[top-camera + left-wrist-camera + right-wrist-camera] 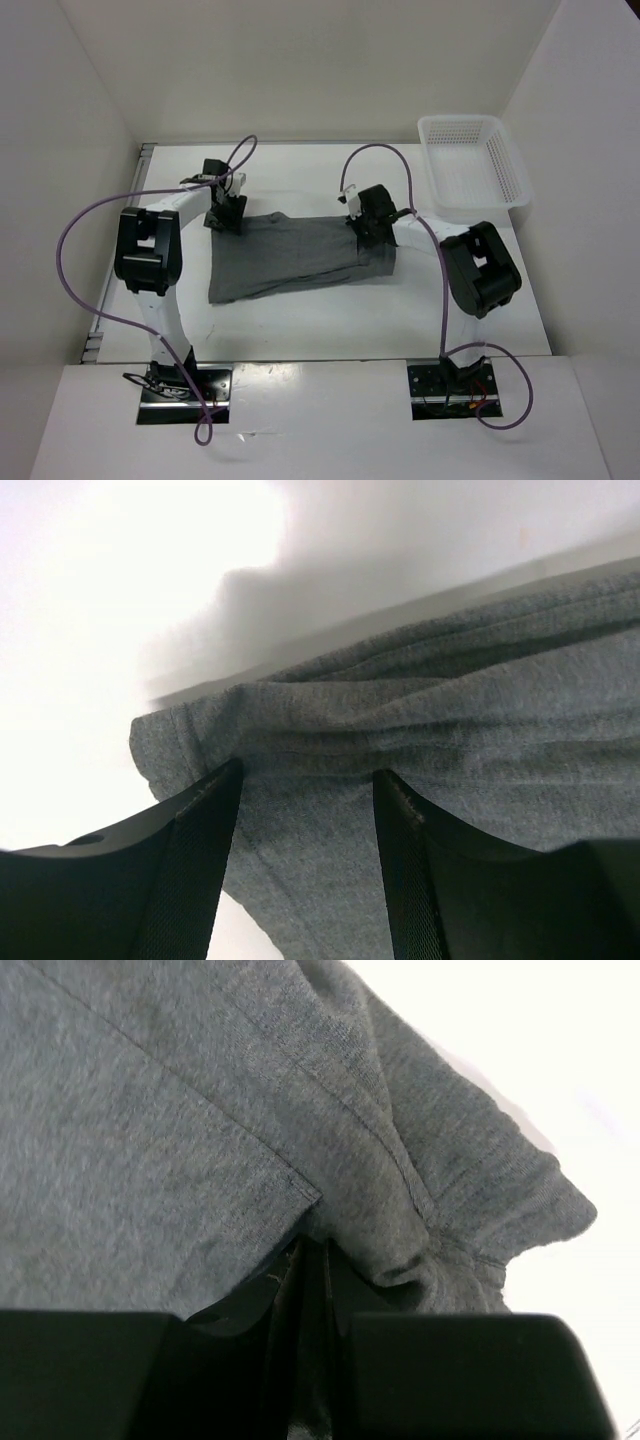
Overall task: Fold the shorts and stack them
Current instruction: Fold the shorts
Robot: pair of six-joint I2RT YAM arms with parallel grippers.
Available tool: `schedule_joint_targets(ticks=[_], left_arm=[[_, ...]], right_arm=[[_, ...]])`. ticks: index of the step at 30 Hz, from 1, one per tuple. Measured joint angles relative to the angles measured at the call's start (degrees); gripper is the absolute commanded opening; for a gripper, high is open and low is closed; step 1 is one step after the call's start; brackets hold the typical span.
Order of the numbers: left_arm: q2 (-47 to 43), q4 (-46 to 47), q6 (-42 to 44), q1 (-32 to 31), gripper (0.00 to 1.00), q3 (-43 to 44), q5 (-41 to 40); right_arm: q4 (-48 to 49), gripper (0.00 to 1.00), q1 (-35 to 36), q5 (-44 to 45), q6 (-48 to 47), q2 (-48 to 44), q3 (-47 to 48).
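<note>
Lying on the table (300, 325) between the two arms, the shorts (290, 260) are spread left to right, well apart from the white basket (468, 160) at the far right corner. A crease line runs along their length. Whether they are already doubled over cannot be confirmed.

Left jaws: spread, straddling the far left corner of the shorts. The left wrist view shows cloth in the gap lying unpinched between the open fingers, so nothing is gripped.

Right jaws: pressed together on a bunched ridge of cloth near the right end. The right wrist view shows the fabric drawn into the closed slit. How many layers are caught cannot be told.

Assessment: a fold is being set up and no stacking has been done.

Risks noted:
- With only one end held, any lift or pull now would probably drag the free left end across the table, twisting the garment and skewing the fold.
- The left jaws sit close to the corner's edge, so a closure there may take only the top layer or miss the hem.
- The right hold is on a gathered ridge. Soft knit could creep out under tension and drop that end.
</note>
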Motion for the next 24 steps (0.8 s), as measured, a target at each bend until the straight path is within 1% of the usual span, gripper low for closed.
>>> schedule_joint_targets(ticks=[4, 5, 6, 8, 9, 12, 13, 16, 20, 23, 24], left_arm=[[4.3, 0.9, 0.0, 0.0, 0.63, 6.2, -1.2], [5.2, 1.2, 0.0, 0.0, 0.63, 7.5, -1.6], [6.0, 1.7, 0.0, 0.1, 0.63, 8.7, -2.1], [7.2, 2.3, 0.0, 0.1, 0.67, 10.5, -3.0], [7.5, 2.6, 0.1, 0.1, 0.69, 11.1, -3.4], [7.4, 2.7, 0.0, 0.2, 0.71, 11.4, -3.8], [7.3, 2.7, 0.1, 0.2, 0.73, 11.4, -3.8], [5.2, 2.4, 0.1, -0.1, 0.75, 10.8, -3.5], [-1.9, 2.1, 0.1, -0.9, 0.76, 8.5, -2.5], [-8.1, 2.0, 0.1, -1.2, 0.76, 6.2, -1.9], [-9.8, 2.2, 0.1, -1.4, 0.76, 5.2, -1.8]], right_arm=[[2.2, 0.18, 0.0, 4.2, 1.7, 4.8, 5.8], [2.7, 0.2, 0.0, 5.0, 1.9, 5.9, 7.2], [3.2, 0.27, 0.0, 5.8, 2.1, 6.9, 8.7], [3.5, 0.35, 0.0, 6.7, 2.4, 8.7, 11.9], [3.4, 0.43, 0.0, 6.5, 2.3, 9.1, 13.2], [3.2, 0.51, 0.0, 5.2, 3.0, 8.9, 16.2], [3.3, 0.6, 0.0, 5.0, 3.4, 8.6, 16.9], [1.7, 0.72, -0.1, 5.0, 7.0, 5.1, 17.2], [-1.5, 0.73, -2.0, 2.7, 14.6, -2.8, 17.0], [-1.6, 0.8, -5.9, 0.5, 20.7, -9.1, 14.1], [-1.6, 0.8, -7.3, 0.0, 22.4, -10.6, 12.5]])
